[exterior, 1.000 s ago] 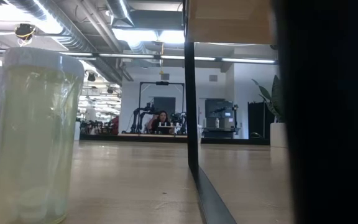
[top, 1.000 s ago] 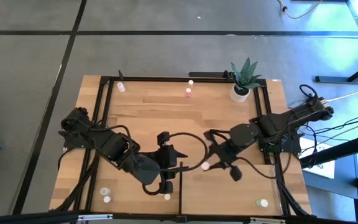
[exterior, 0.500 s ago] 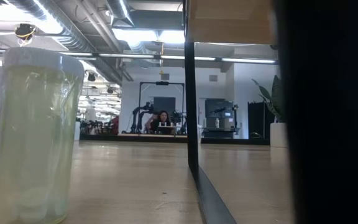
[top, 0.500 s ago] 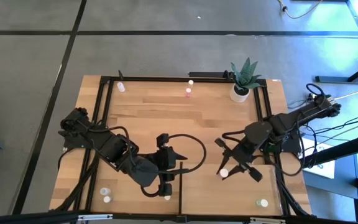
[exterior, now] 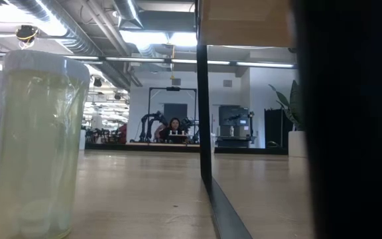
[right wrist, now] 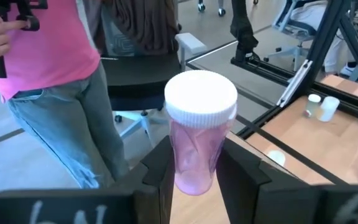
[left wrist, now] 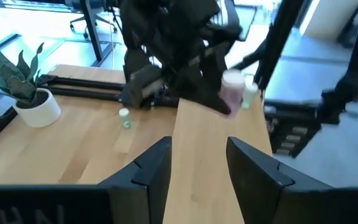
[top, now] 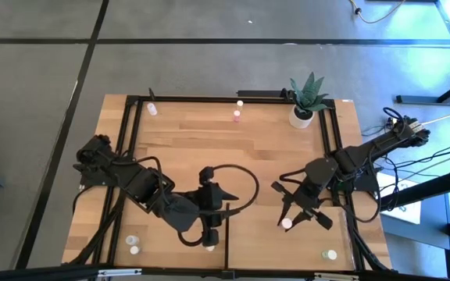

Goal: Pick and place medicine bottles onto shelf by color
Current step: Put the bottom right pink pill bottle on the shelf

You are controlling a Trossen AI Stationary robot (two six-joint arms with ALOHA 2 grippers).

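I see a pink-tinted bottle [right wrist: 197, 134] with a white cap at centre frame, a pale yellow bottle [exterior: 37, 146], a green-leaved plant [top: 308, 91] in a white pot, light striped wooden tabletop [top: 194, 148], and a pink shirt [right wrist: 48, 37] upper left.

The bottle [right wrist: 199, 134] held between the right pincer's [right wrist: 194, 163] matt black plastic fingers [right wrist: 160, 165] is clear, pink-tinted plastic, glossy, with a ribbed white cap. The worktop [top: 194, 148] is pale planked wood with a smooth satin sheen, framed by dark matt metal bars [top: 209, 99]. The left pincer [left wrist: 197, 158] looks the same matt black.
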